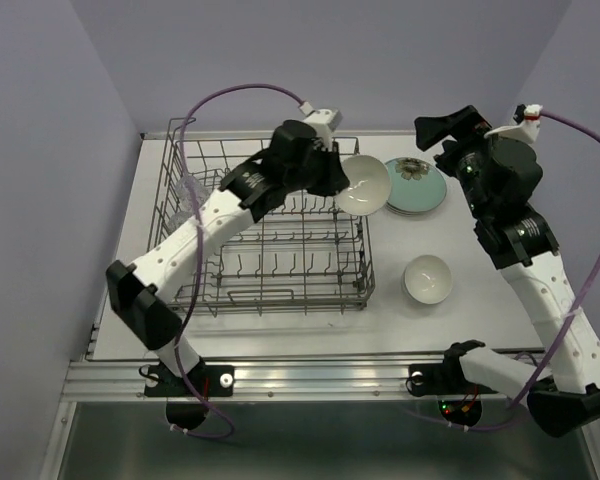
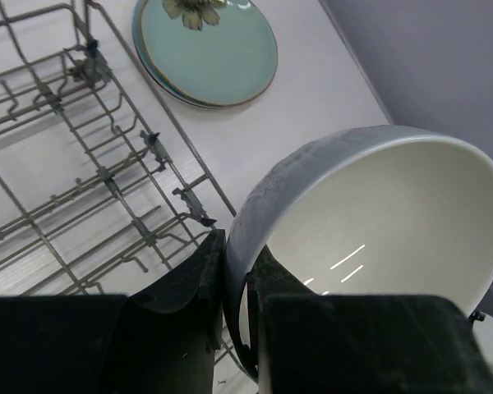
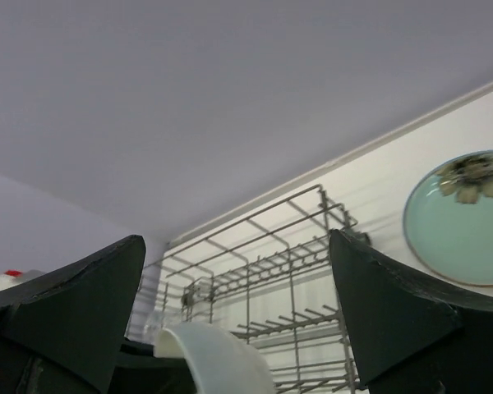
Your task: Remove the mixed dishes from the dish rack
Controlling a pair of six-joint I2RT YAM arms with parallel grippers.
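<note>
My left gripper (image 1: 342, 176) (image 2: 238, 246) is shut on the rim of a white bowl (image 1: 364, 185) (image 2: 378, 222). It holds the bowl tilted in the air just past the far right corner of the grey wire dish rack (image 1: 270, 262) (image 2: 74, 164). Pale green plates (image 1: 416, 185) (image 2: 207, 51) lie stacked on the table right of the bowl. A second white bowl (image 1: 427, 278) stands on the table near the rack's front right corner. My right gripper (image 1: 448, 132) (image 3: 237, 246) is open and empty above the plates. A clear glass (image 1: 189, 190) sits at the rack's far left.
The held bowl's rim (image 3: 218, 353) and the rack (image 3: 271, 263) show in the right wrist view, with a green plate (image 3: 464, 222) to the right. Purple walls close in at the back and both sides. The table's front edge (image 1: 310, 378) is a metal rail.
</note>
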